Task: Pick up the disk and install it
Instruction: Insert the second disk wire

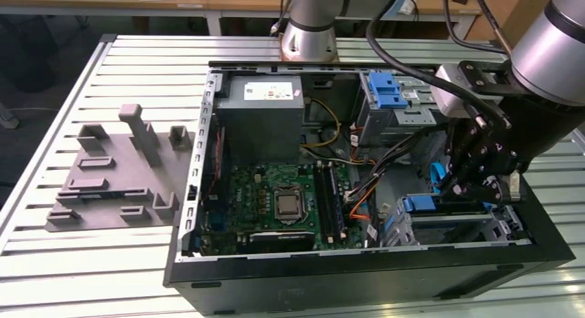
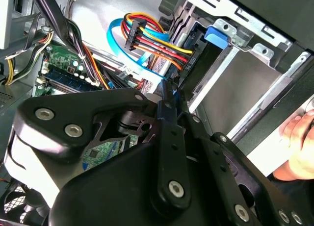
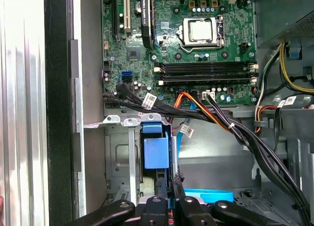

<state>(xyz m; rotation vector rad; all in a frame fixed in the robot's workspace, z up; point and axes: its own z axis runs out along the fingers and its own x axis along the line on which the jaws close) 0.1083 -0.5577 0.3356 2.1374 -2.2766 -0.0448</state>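
Note:
The disk [image 1: 428, 204] sits in the drive cage at the case's corner on the exterior view's right, its blue bracket facing up. In the first wrist view the blue bracket [image 3: 156, 152] stands in the cage slot between metal rails. In the second wrist view the disk's dark side [image 2: 203, 69] and blue tab [image 2: 216, 36] show inside the cage. My gripper [image 1: 462, 194] hangs down into the case right beside the disk. Its fingers [image 3: 175, 184] lie nearly closed on the bracket's edge, with the edge between them; they also show in the second wrist view [image 2: 169, 106].
The open computer case [image 1: 196, 194] lies on a slatted metal table. Inside are the motherboard [image 1: 283, 201], a grey power supply box [image 1: 265, 102], a blue latch [image 1: 384, 92] and cable bundles [image 3: 221, 123]. A grey fixture plate [image 1: 119, 174] lies outside. A hand [image 2: 299, 138] rests at the case wall.

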